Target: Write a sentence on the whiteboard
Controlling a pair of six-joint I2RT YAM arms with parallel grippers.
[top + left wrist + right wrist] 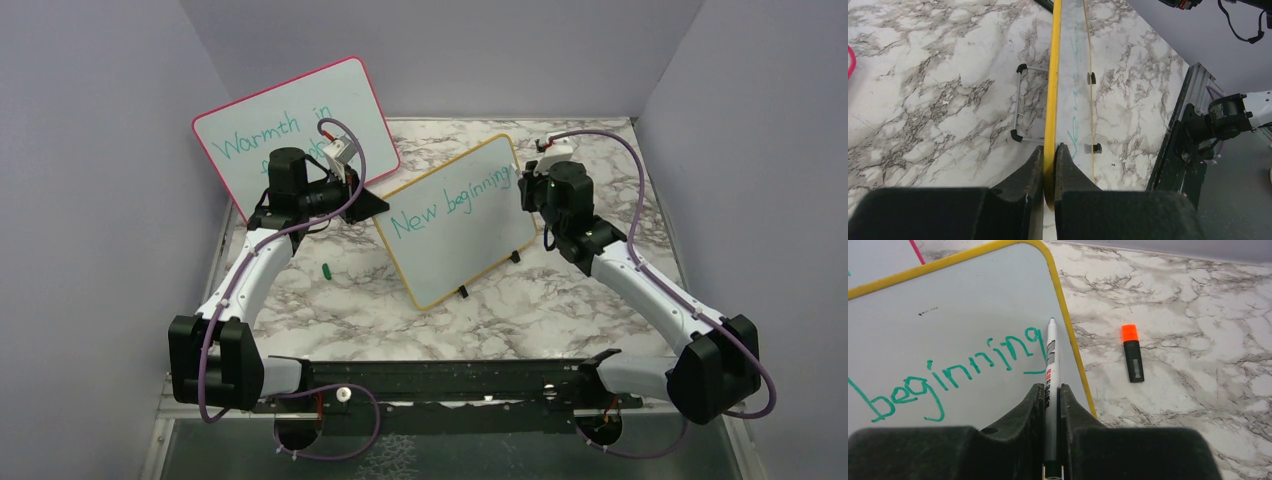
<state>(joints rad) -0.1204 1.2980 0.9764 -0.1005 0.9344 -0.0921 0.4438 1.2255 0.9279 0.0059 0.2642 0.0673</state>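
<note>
Pinching a white marker (1050, 355) between its pressed-in fingers, the right gripper (1050, 390) points the pen toward 12 o'clock in its wrist view. The tip lies at the last "g" of the teal sentence (973, 365), just inside the yellow frame; whether it touches the surface I cannot tell. The legible words read "New beginning".

The whiteboard (455, 250) stands tilted at the middle of the marble table (560, 300) on two black feet (463, 291). The left gripper (1049, 150) is clamped on the board's yellow edge, one finger on each face. A wire stand (1020, 102) sits behind the board, at 9 o'clock of the frame in the left wrist view.

There are two boards: the second, a pink-framed whiteboard (300, 110), leans at 10 o'clock of the first. One orange-capped highlighter (1133, 355) lies on the table at 3 o'clock of the pen tip. One small green piece (326, 269), possibly a cap, lies at 9 o'clock of the yellow board.
</note>
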